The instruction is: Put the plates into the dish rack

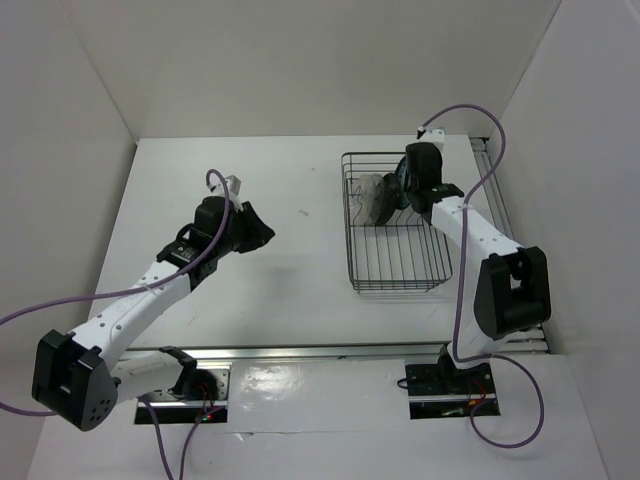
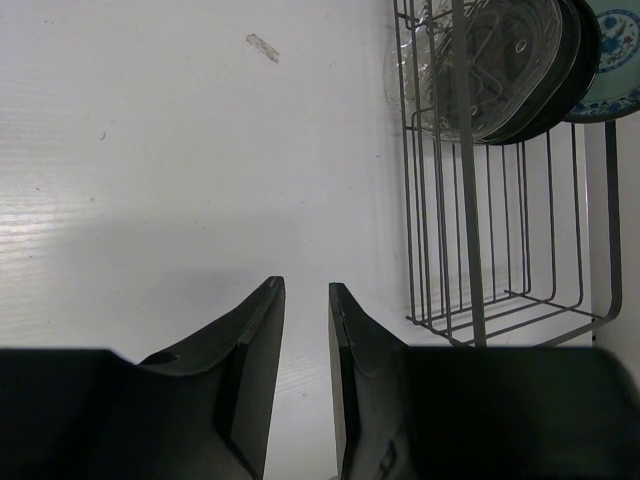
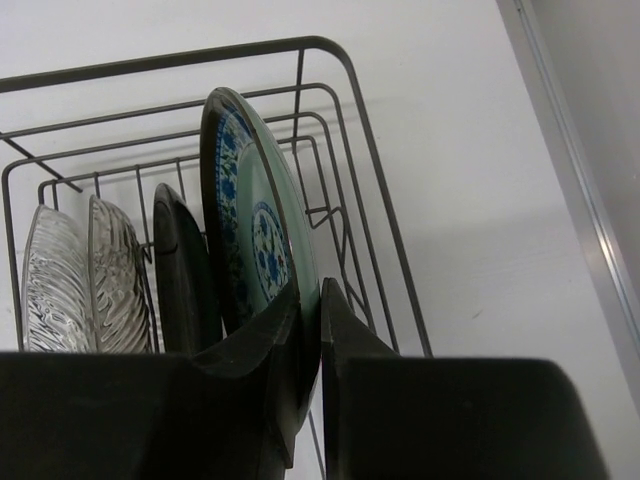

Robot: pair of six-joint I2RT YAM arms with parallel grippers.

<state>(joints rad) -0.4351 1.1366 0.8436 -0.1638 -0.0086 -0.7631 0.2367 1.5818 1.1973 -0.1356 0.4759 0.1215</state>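
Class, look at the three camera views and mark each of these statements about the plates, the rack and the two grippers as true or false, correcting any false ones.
1. The teal plate stands on edge inside the dish rack. True.
2. The left gripper is carrying a plate. False: its jaws are apart with nothing between them, over the bare table.
3. The black plate stands between the teal plate and a clear glassy plate. True.
4. The dish rack sits on the left arm's side of the table. False: it is in front of the right arm.
5. The right gripper hangs away from every plate. False: its fingers sit on either side of the teal plate's rim.
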